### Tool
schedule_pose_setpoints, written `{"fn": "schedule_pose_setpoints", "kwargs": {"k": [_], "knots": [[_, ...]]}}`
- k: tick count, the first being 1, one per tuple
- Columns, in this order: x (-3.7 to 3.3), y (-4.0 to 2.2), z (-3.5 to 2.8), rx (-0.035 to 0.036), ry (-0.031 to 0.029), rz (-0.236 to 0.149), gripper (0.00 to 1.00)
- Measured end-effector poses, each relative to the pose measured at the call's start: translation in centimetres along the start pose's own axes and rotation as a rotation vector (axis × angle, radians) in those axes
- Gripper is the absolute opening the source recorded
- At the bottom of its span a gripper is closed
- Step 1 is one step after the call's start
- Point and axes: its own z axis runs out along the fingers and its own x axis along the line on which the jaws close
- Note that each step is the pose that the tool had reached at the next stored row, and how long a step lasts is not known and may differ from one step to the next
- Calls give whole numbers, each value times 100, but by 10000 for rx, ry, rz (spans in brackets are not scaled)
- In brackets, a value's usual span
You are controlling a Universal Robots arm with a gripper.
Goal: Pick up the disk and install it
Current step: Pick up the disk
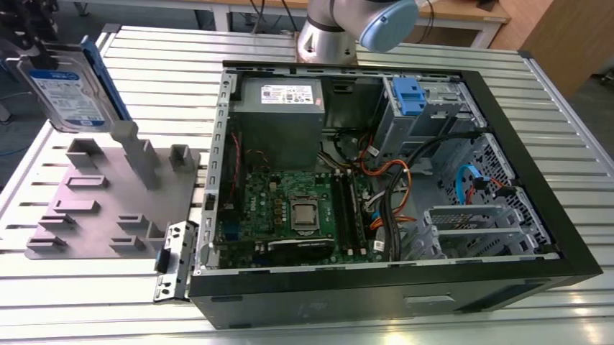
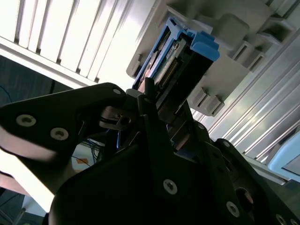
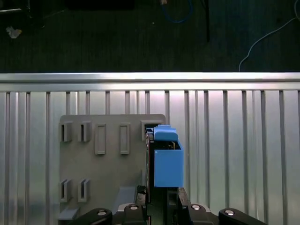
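Tool [image 2: 164,101] clamps disk [image 1: 69,93] near grey slotted plate [image 1: 96,194].

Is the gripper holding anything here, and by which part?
Yes. The gripper is shut on the disk, clamping its upper end across the flat faces; the disk stands upright by the grey fixture plate.

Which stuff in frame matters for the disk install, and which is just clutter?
Job:
- the disk, upright in the gripper above the grey fixture plate
- open computer case with its drive cage

Just there:
- power supply
- motherboard
- orange cables
- slatted table
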Motion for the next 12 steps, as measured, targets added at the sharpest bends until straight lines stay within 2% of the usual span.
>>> {"fn": "schedule_pose_setpoints", "kwargs": {"k": [12], "knots": [[-12, 7, -352, 2, -1, 0, 35]]}}
